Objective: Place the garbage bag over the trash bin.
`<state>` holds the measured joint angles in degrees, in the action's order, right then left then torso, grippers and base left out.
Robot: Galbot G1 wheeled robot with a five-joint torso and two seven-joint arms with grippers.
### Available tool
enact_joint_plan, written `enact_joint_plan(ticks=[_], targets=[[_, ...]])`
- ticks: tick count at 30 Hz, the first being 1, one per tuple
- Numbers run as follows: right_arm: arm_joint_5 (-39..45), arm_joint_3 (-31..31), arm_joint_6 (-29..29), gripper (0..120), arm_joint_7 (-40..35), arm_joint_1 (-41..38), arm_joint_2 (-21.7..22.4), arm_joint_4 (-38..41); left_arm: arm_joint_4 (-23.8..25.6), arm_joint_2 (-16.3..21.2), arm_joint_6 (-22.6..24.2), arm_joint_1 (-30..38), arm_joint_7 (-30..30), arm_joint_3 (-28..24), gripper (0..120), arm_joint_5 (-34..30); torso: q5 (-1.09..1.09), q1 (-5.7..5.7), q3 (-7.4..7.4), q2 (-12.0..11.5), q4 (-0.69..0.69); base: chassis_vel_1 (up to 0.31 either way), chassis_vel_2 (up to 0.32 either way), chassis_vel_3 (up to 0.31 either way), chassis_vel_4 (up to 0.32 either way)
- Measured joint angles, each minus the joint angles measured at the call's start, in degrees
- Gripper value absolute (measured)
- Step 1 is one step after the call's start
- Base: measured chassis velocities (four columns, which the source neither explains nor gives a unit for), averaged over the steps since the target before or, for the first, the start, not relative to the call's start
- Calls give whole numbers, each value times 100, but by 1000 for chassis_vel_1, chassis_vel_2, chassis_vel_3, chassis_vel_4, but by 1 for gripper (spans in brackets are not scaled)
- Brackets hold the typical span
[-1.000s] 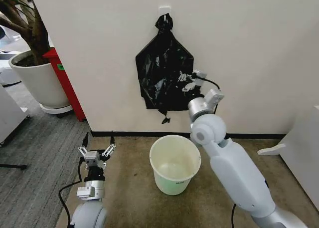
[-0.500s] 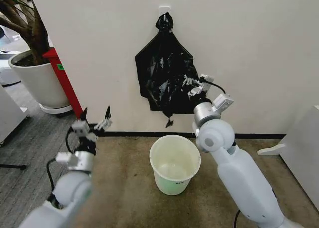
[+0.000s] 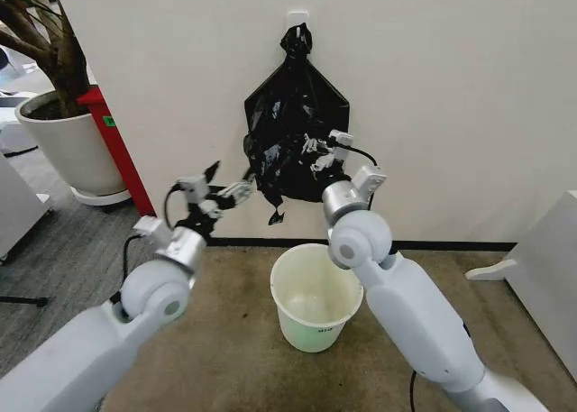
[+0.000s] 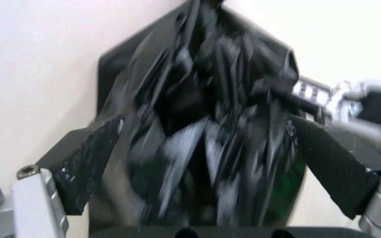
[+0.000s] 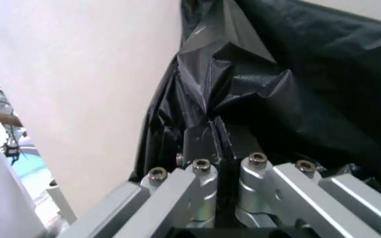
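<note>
The garbage bag (image 3: pixel 287 132), glossy crinkled black plastic, hangs on the wall from a knotted top on a hook (image 3: pixel 297 20). My right gripper (image 3: pixel 315 155) is shut on a fold of it at mid height, and the right wrist view shows the closed fingertips (image 5: pixel 204 136) pinching the black film (image 5: pixel 289 99). My left gripper (image 3: pixel 225 185) is raised and open just left of the bag's lower edge. In the left wrist view its fingers (image 4: pixel 88 153) stand wide apart with the bag (image 4: pixel 204 119) ahead between them. The trash bin (image 3: pixel 311 335), a white bucket, stands upright on the floor below.
A large white planter (image 3: pixel 68 146) with a tree and a red stand (image 3: pixel 117 146) are at the left by the wall's corner. White furniture (image 3: pixel 550 277) stands at the right. Carpet lies around the bin.
My left arm has risen to the bag's lower left edge. My right gripper has shifted left with its hold, dragging the bag's lower part and tail leftward.
</note>
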<state>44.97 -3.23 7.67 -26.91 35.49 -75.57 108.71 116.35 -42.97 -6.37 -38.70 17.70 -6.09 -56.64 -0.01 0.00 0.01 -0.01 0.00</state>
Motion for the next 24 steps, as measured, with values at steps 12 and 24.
enact_joint_plan(ticks=[12, 24], targets=[[-74, 45, 15, 0, -5, -13, -101, -42, -555, 146, 330, 1272, 112, -643, 96, 147, 0, 0, 0, 0, 2, 0, 0, 0, 0], [-91, 134, 12, 0, 12, 42, -89, 19, -1154, -109, 517, 1809, 143, -1257, 94, 636, 1, 0, -1, 0, -1, 0, 0, 0, 0]])
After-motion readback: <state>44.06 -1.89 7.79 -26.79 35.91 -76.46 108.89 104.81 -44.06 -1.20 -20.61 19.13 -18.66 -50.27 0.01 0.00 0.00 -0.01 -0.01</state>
